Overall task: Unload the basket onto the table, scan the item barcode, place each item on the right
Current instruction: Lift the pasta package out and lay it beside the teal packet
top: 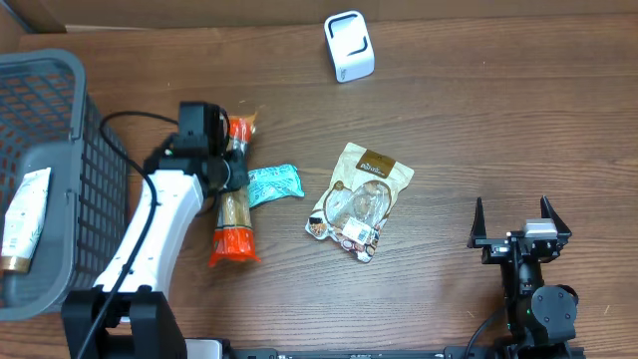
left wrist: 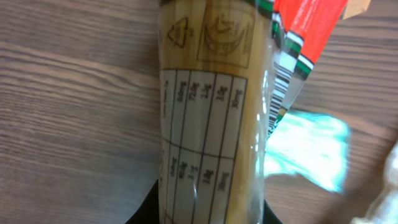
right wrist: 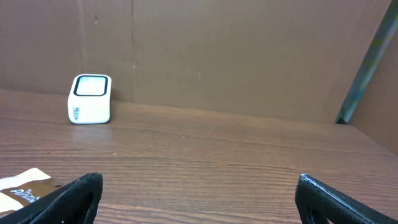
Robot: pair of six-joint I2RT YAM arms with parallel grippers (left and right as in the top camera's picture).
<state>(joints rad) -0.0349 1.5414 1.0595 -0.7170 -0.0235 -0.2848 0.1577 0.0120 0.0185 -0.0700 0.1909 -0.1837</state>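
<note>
Spaghetti packet (left wrist: 208, 124) pinched by the left claw (top: 225, 176): the grasp step is in hand.
It lies lengthwise at the desk's (top: 449, 130) left side, clear wrap with orange-red ends, barcode (left wrist: 283, 84) along one edge; next, I judge, lift and turn that edge toward the white scanner (top: 349, 46). Right claw (top: 520, 234) rests spread wide.

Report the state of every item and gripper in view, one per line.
Left gripper: shut on pasta pack.
Right gripper: open, empty.
Pasta pack: gripped near its middle.
Teal packet: lying flat beside pasta pack.
Snack pouch: lying flat, untouched.
Scanner: upright, untouched.
Basket: upright, holding a tube.
</note>
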